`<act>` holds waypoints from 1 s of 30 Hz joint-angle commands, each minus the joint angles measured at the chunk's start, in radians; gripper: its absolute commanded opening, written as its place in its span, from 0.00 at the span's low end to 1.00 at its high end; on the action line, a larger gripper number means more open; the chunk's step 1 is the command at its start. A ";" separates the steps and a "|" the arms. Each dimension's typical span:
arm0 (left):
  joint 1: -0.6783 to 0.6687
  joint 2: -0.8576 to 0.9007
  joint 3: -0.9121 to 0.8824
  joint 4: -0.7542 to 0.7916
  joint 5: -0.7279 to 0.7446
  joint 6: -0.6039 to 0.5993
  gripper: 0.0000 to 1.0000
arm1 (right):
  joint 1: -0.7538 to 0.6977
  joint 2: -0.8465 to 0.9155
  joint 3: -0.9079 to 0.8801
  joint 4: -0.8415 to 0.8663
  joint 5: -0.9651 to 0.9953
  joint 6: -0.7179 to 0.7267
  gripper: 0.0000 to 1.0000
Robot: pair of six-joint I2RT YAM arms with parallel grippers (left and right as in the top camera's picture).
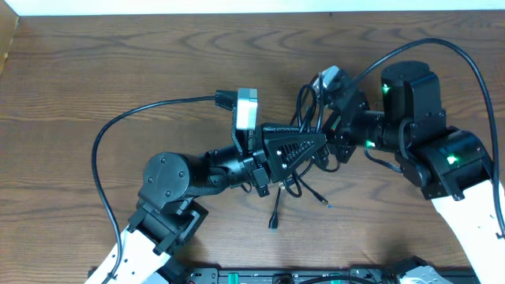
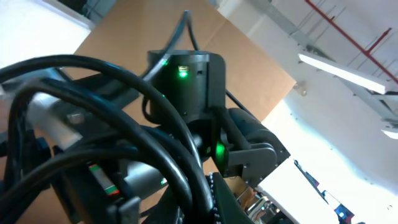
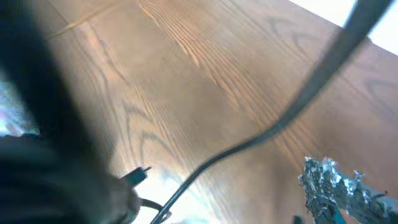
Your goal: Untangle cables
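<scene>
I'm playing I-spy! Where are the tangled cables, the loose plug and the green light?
cables [image 1: 301, 99], overhead view, top loop.
loose plug [image 1: 274, 222], overhead view, plug tip.
green light [image 2: 182, 73], left wrist view, glowing centre.

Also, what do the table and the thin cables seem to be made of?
The table looks like wood or a wood-look laminate: brown, with clear grain lines and a slight sheen; I cannot tell which. The cables seem to have a rubber or plastic sheath: black, smooth, fairly matte, bending in soft loops.
</scene>
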 commanded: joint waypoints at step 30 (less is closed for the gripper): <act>0.410 -0.074 0.041 0.420 0.042 -0.391 0.07 | -0.080 0.059 -0.017 -0.334 0.463 0.008 0.99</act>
